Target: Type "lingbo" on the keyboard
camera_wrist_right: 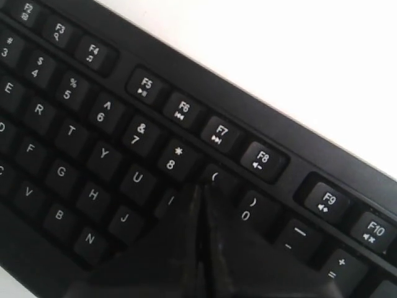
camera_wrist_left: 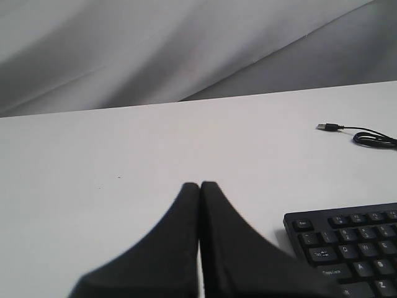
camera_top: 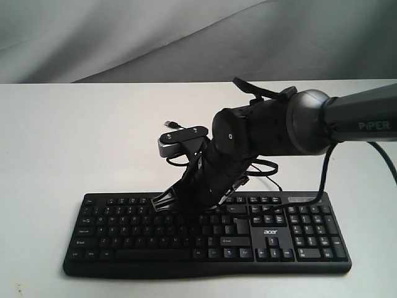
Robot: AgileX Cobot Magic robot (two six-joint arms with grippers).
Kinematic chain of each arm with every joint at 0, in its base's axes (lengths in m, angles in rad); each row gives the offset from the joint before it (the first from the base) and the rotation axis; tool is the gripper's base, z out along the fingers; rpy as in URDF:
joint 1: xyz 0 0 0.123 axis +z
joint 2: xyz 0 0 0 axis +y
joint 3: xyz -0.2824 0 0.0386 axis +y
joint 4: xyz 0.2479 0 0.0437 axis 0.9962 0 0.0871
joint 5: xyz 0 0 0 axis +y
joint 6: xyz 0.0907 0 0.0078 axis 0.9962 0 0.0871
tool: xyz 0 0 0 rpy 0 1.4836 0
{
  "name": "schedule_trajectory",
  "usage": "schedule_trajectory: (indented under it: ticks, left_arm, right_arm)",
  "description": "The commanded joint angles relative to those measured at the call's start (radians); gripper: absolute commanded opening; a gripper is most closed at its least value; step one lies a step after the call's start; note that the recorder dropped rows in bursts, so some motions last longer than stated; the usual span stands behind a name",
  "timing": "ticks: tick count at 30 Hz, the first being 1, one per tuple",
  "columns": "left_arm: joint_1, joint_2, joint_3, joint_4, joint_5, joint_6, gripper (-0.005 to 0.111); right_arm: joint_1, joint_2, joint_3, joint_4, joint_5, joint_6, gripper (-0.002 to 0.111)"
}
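Keyboard (camera_top: 149, 239) black with white lettering; right hand (camera_wrist_right: 200, 187) black; table (camera_top: 74, 136) white.

All three views share the keyboard (camera_top: 124, 231): exterior from its front, right wrist close above, left wrist off to one side.

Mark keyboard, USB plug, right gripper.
Wide black plastic keyboard (camera_top: 271, 233): exterior view, acer logo panel.
Thin black cable's USB plug (camera_wrist_left: 329, 126): left wrist view, connector body.
Right gripper (camera_wrist_right: 200, 189): right wrist view, shut fingertips.

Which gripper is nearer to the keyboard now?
Right. The right gripper is shut over the keyboard, tips by the 9 key; the left gripper is shut high over the table, well away from the Esc key.
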Motion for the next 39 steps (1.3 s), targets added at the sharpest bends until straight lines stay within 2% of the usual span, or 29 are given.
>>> schedule_trajectory:
  ticks: [1,25,39]
  left_arm:
    - [0.002,-0.003,0.004,-0.008,-0.005,-0.004,0.001]
    - [0.002,-0.003,0.004,-0.008,-0.005,-0.004,0.001]
    - [0.002,-0.003,0.004,-0.008,-0.005,-0.004,0.001]
  right_arm:
    - [-0.004,-0.001,0.003,0.001,0.005,0.0,0.0]
    - [-0.002,-0.008,0.055,0.001,-0.069,0.017,0.0]
    - [0.003,-0.176,0.055,-0.009,-0.081,-0.075,0.0]
